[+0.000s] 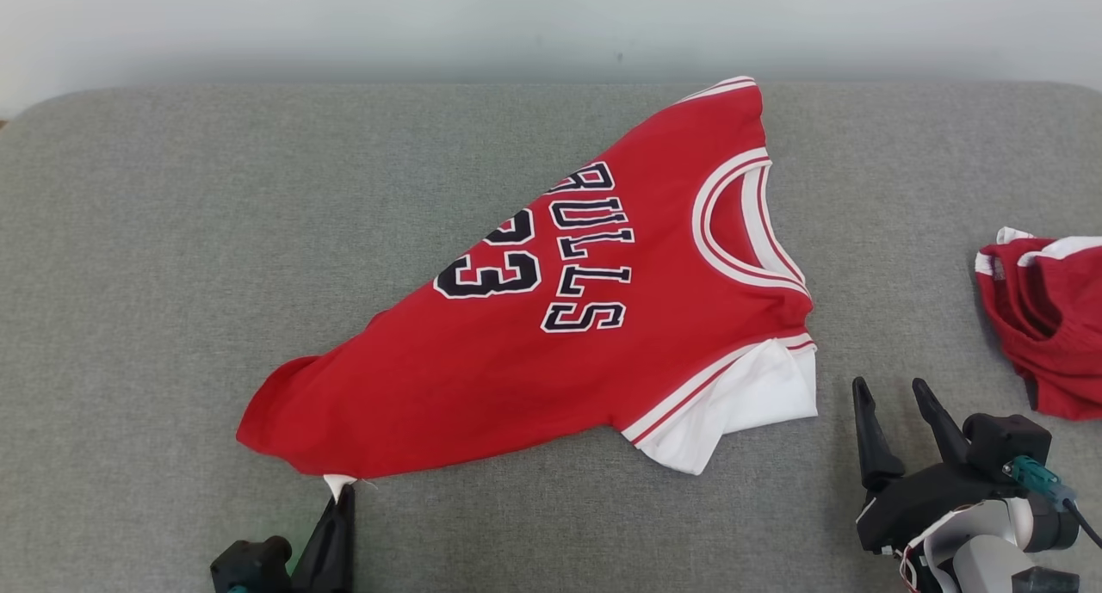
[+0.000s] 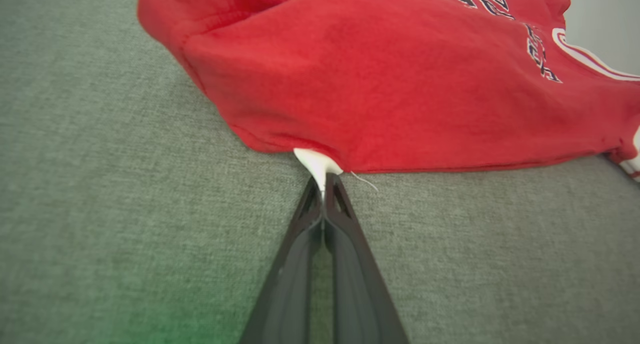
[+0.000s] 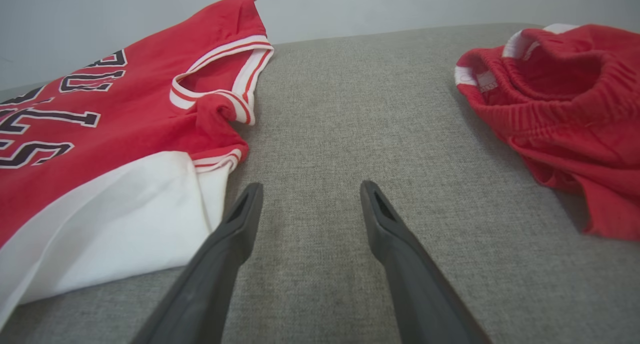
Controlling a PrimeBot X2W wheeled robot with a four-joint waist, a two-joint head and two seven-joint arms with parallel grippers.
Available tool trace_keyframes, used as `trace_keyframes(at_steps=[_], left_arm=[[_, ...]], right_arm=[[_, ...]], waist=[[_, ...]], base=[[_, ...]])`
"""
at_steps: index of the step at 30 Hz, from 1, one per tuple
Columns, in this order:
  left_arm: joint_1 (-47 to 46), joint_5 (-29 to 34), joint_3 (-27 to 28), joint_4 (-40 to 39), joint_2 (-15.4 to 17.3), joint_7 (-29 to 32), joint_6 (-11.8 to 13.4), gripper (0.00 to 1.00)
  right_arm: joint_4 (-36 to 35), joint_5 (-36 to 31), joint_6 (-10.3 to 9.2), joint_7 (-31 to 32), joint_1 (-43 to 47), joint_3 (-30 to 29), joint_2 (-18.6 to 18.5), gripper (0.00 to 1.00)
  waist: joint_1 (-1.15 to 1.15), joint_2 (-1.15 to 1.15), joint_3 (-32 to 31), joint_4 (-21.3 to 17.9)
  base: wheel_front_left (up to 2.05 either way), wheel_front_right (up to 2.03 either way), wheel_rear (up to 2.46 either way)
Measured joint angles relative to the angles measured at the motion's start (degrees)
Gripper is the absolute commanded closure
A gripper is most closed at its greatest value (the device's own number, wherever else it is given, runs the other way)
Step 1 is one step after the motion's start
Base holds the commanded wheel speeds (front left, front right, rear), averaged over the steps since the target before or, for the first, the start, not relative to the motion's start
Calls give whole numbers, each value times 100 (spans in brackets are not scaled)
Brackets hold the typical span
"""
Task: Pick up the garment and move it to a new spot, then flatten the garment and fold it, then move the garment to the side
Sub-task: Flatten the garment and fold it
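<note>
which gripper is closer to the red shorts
Right. The right gripper sits open just beside the shorts, apart from them; the left gripper is across the jersey, shut on its white corner.

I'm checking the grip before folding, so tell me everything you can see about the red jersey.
The red jersey is a soft knit top with black, white-edged BULLS lettering and 23, white-and-red striped trim at neck and armhole, and a white sleeve under one shoulder. It lies front up on the grey upholstered surface, neck toward the robot's right, outline roughly triangular, hem corner rumpled. The shut left hand pinches a small white tab at the near hem.
</note>
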Motion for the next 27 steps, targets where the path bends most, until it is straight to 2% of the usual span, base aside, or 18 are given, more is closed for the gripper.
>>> trace_keyframes(at_steps=[5, 14, 18, 25, 26, 27], left_arm=[[23, 104, -24, -302, -2, 7, -45, 100], [275, 495, -147, -1696, -2, 7, -83, 100], [484, 534, -277, -1747, -2, 7, -91, 100], [796, 336, -402, -1261, -4, 5, -149, 100], [836, 267, -422, -1094, -4, 5, -164, 94], [871, 200, -441, -849, -11, 7, -168, 57]], right_arm=[[15, 7, 0, 0, 24, -70, 21, 0], [83, 16, 0, 0, 133, -88, 153, 0], [127, 13, 0, 0, 166, -91, 200, 0], [189, 23, 0, 0, 239, -56, 225, 0], [198, 23, 0, 0, 252, -54, 223, 0], [205, 25, 0, 0, 270, -46, 220, 0]], waist=[[0, 0, -60, 76], [0, 0, -244, 402], [0, 0, -335, 555], [0, 0, -523, 660], [0, 0, -553, 663], [0, 0, -583, 664]], base=[[0, 0, 0], [0, 0, 0], [0, 0, 0], [0, 0, 0], [0, 0, 0], [0, 0, 0]])
